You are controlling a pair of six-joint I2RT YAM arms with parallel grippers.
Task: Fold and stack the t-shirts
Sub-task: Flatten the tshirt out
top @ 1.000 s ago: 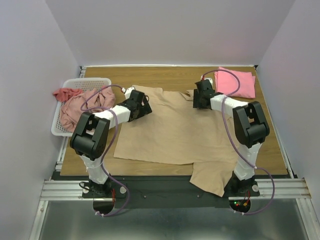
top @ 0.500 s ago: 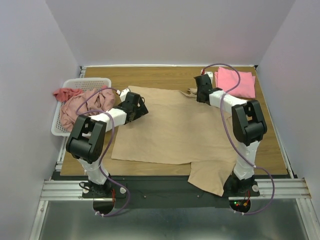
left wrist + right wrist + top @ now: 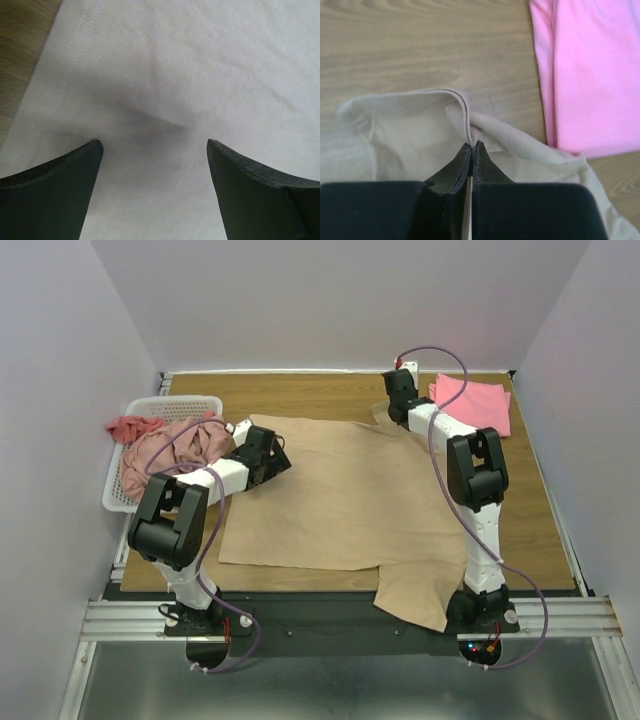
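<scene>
A large tan t-shirt (image 3: 340, 490) lies spread over the wooden table (image 3: 300, 390), one sleeve hanging off the near edge. My right gripper (image 3: 392, 415) is at the shirt's far right corner. In the right wrist view its jaws (image 3: 471, 145) are shut on a raised fold of the tan hem (image 3: 462, 107). Just right of it lies a folded bright pink t-shirt (image 3: 478, 405) (image 3: 590, 75). My left gripper (image 3: 275, 450) stands open low over the tan cloth (image 3: 200, 60) near its stitched left edge, with nothing between its fingers.
A white mesh basket (image 3: 170, 405) sits at the table's left edge. It holds a crumpled dusty-pink t-shirt (image 3: 175, 445), and a salmon-red one (image 3: 130, 426) hangs over its rim. Purple walls close in on three sides. Bare wood (image 3: 20, 45) shows left of the tan hem.
The right gripper has moved toward the far edge and shut on the tan shirt's corner. The left gripper slid a little left, still open. The shirt's far edge now lies flatter.
</scene>
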